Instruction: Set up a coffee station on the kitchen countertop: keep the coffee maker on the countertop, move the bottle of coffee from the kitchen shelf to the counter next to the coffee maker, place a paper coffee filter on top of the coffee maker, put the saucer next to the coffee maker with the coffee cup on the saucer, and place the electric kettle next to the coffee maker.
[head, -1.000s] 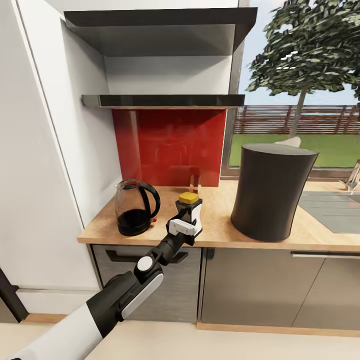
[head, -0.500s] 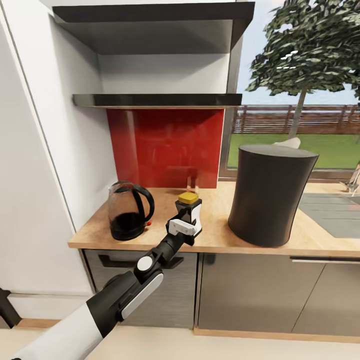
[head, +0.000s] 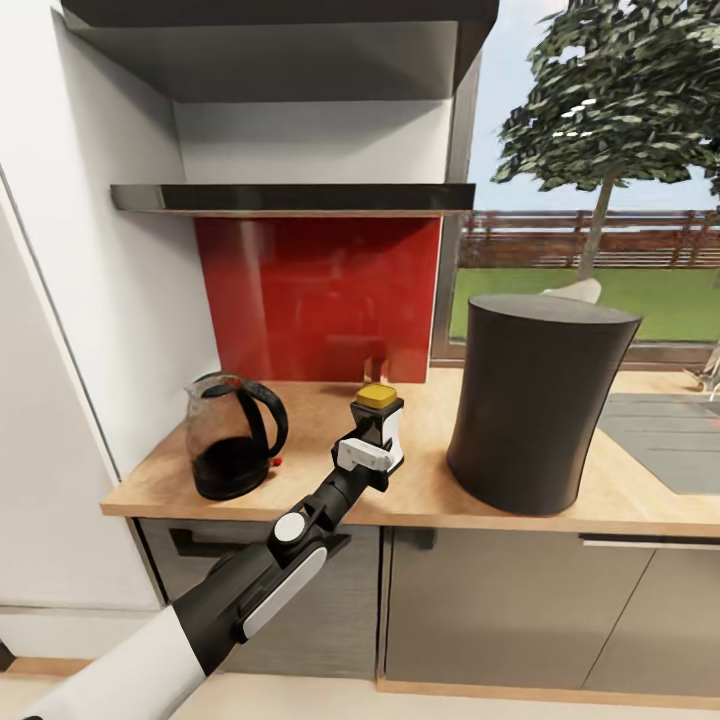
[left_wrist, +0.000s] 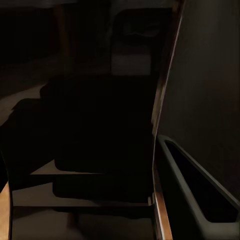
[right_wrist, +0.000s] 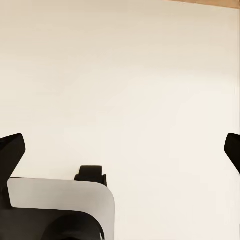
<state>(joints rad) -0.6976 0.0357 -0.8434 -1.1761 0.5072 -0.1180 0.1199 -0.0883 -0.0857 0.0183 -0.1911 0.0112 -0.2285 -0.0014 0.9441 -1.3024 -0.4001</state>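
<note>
My left jaws are clamped on the small dark brown jar with a yellow lid, held upright above the light wood-grain desk. The tall dark grey coffee maker stands to the jar's right, the smoky glass kettle to its left. My right jaws hang wide apart, and the left arm keeps the jar up.

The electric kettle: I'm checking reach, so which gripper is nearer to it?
Left. The left gripper, shut on the bottle of coffee, is beside the electric kettle; the right gripper faces a bare pale surface.
</note>
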